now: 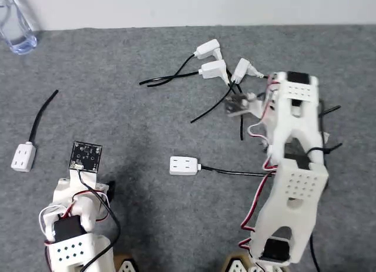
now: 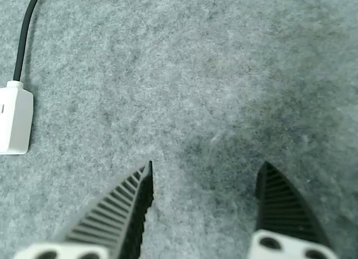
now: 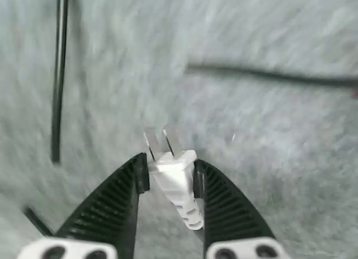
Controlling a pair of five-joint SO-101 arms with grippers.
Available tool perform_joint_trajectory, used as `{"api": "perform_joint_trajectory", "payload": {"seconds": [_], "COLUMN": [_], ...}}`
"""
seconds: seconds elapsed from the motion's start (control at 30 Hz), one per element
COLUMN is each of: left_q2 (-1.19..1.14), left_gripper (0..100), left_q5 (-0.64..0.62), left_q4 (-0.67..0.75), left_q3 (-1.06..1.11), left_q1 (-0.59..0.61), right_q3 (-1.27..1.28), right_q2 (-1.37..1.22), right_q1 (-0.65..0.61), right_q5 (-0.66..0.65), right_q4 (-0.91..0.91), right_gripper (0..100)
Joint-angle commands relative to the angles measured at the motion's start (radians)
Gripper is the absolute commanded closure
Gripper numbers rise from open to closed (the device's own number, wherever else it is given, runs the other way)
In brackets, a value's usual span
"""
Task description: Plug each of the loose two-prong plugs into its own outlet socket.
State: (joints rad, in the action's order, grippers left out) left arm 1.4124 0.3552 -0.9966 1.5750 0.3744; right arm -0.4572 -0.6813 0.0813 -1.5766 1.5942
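Right gripper [image 3: 170, 165]: fingers pinch plug [image 3: 178, 183] by its body, prongs forward, likely left free for insertion. Left gripper [image 2: 204, 175]: fingers spread over bench [image 2: 224, 74], near outlet socket [image 2: 14, 119].

open carpet [image 1: 135, 131] midway, cords [image 1: 171, 78] seemingly tangled beyond

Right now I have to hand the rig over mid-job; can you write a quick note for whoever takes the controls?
Left hand: open over bare carpet, beside the left outlet block, touching nothing.
Right hand: shut on a white two-prong plug, prongs pointing away from the hand.
Three other plugs are already seated in outlet blocks at the far side, near the right arm.
Centre outlet block lies between the arms.
Done: one plug grasped; nothing is plugged into the left or centre block.
Left: seat the held plug, then any others still loose, each in its own socket.
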Motion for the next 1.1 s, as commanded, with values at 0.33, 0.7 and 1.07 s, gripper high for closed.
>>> {"api": "perform_joint_trajectory", "payload": {"seconds": [0.33, 0.7, 1.07], "left_q2": [0.006, 0.006, 0.006], "left_gripper": [72, 72, 72], "left_q5": [-0.006, -0.006, -0.006], "left_q4": [0.011, 0.011, 0.011], "left_q3": [-0.005, -0.005, -0.005], "left_q1": [-0.009, -0.009, -0.009], "right_q3": [-0.074, -0.075, -0.080], "right_q2": [0.099, 0.107, 0.111], "right_q1": [-0.125, -0.094, -0.008], "right_q5": [0.532, 0.414, 0.354], "right_q4": [0.068, 0.067, 0.111], "right_gripper": [80.7, 85.1, 85.3]}}
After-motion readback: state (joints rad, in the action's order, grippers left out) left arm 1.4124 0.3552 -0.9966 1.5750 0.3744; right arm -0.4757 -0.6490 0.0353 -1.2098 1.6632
